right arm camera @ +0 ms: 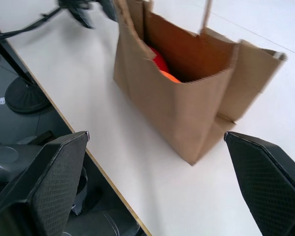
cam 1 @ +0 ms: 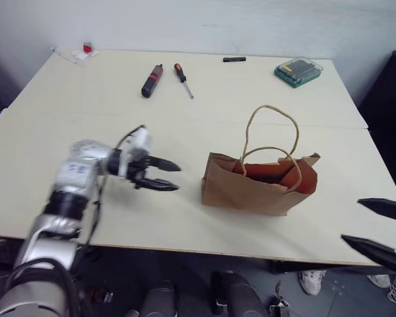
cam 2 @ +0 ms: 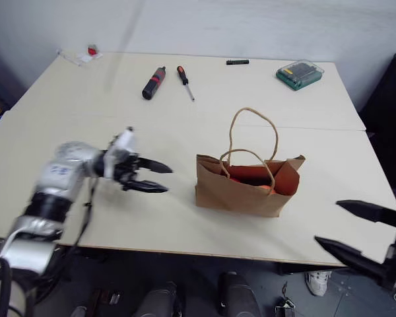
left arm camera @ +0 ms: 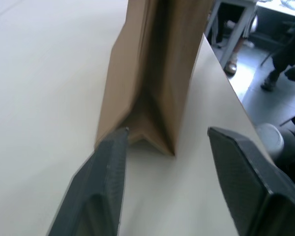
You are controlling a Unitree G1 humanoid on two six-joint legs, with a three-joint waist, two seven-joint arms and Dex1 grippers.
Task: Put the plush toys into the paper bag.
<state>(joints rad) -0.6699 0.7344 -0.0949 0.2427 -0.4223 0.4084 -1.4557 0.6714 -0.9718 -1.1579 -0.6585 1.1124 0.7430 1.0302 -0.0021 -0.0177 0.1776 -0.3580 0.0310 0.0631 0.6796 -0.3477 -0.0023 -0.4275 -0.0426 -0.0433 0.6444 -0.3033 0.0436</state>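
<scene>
The brown paper bag (cam 1: 254, 188) stands upright on the table, its mouth open and its two cord handles raised. In the right wrist view a red plush toy (right arm camera: 158, 59) and an orange plush toy (right arm camera: 170, 76) lie inside the bag (right arm camera: 187, 98). My left gripper (cam 1: 175, 177) hovers just left of the bag, pointing at its narrow side (left arm camera: 147, 73). It is open with nothing between its fingers. My right gripper (cam 1: 352, 221) is over the table's front right edge, pointing at the bag. It is wide open and empty.
At the back of the table (cam 1: 86, 132) lie a black-and-red stubby tool (cam 1: 152, 80), an orange-handled screwdriver (cam 1: 182, 78), a small black bar (cam 1: 234, 59) and a green bit case (cam 1: 297, 71). A small red item (cam 1: 87, 48) sits at the far left corner.
</scene>
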